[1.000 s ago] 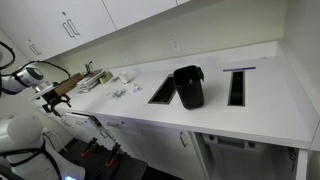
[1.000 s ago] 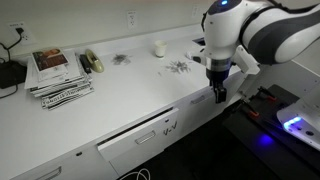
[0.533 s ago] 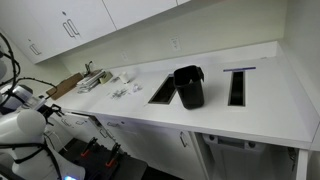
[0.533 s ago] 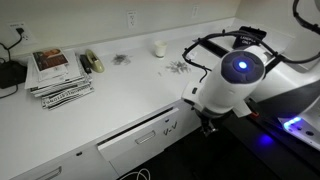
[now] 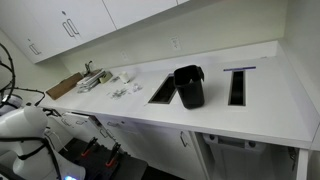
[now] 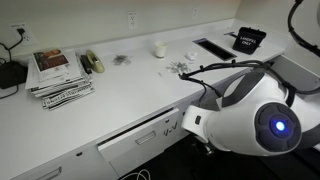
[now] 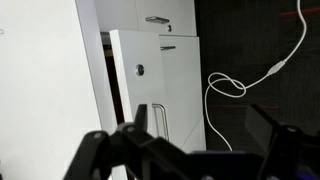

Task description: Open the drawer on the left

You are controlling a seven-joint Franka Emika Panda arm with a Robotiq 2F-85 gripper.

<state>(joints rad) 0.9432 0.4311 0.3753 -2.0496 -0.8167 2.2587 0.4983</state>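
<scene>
The drawer (image 6: 140, 135) has a white front and sits just under the countertop, pulled out a little with a dark gap above it. In the wrist view its front (image 7: 175, 75) fills the middle, with a slim metal handle (image 7: 161, 120) and a small round lock (image 7: 140, 70). My gripper (image 7: 205, 128) is open and empty, low in front of the cabinets. Its dark fingers frame the view and the handle lies just inside one of them. In both exterior views the arm's own body (image 6: 255, 125) partly hides the gripper.
A stack of magazines (image 6: 58, 75), a white cup (image 6: 158, 48) and small clutter (image 6: 180, 67) lie on the white counter. A black bin (image 5: 188, 86) stands between two counter cut-outs. A brown board (image 5: 65, 86) lies by the wall. A white cable (image 7: 240, 85) trails over the dark floor.
The arm has swung down from above the counter's edge to below counter height, in front of the cabinet fronts. The drawer looks unchanged.
</scene>
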